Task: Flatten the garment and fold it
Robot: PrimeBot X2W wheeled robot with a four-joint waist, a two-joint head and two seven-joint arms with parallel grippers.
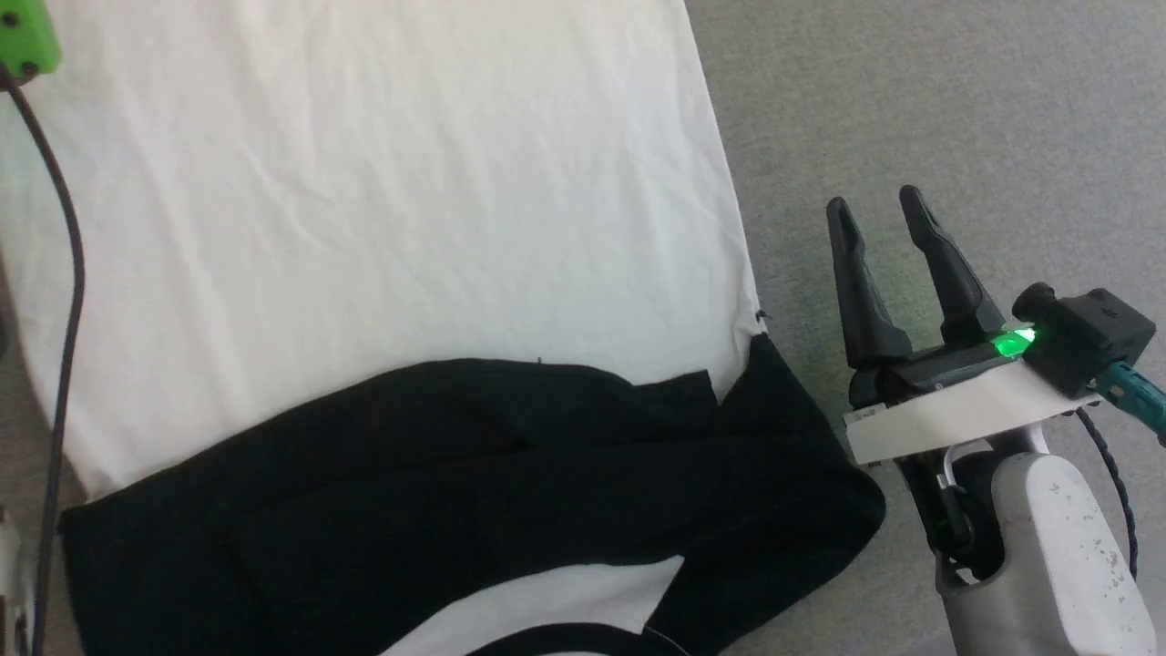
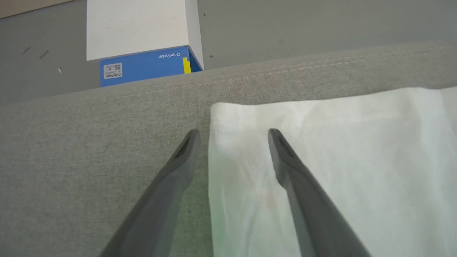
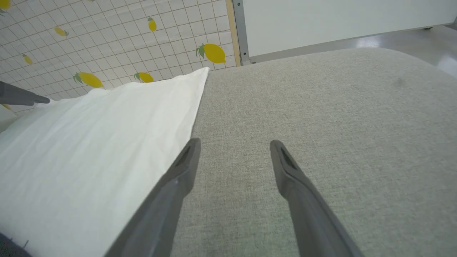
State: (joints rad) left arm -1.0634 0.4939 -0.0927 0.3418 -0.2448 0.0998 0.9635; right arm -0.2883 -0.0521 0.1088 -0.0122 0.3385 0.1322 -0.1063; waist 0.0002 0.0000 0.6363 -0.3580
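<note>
The garment (image 1: 364, 228) lies spread on a grey padded surface (image 1: 911, 91). Its white body reaches up the head view, and its black sleeves and shoulders (image 1: 510, 465) lie bunched at the near edge. My right gripper (image 1: 873, 200) hovers open over bare grey fabric just right of the garment's side edge, nothing between its fingers; in its wrist view the right gripper (image 3: 234, 142) has the white cloth (image 3: 89, 142) to its left. My left gripper (image 2: 234, 134) is open and straddles the side edge of the white cloth (image 2: 357, 160) near a hem corner, holding nothing.
A blue and white box (image 2: 142, 46) stands on the floor beyond the padded surface's far edge. A lemon-patterned tiled sheet (image 3: 107, 39) and a white panel (image 3: 339, 21) lie beyond. A black cable (image 1: 68, 301) runs down the left side of the head view.
</note>
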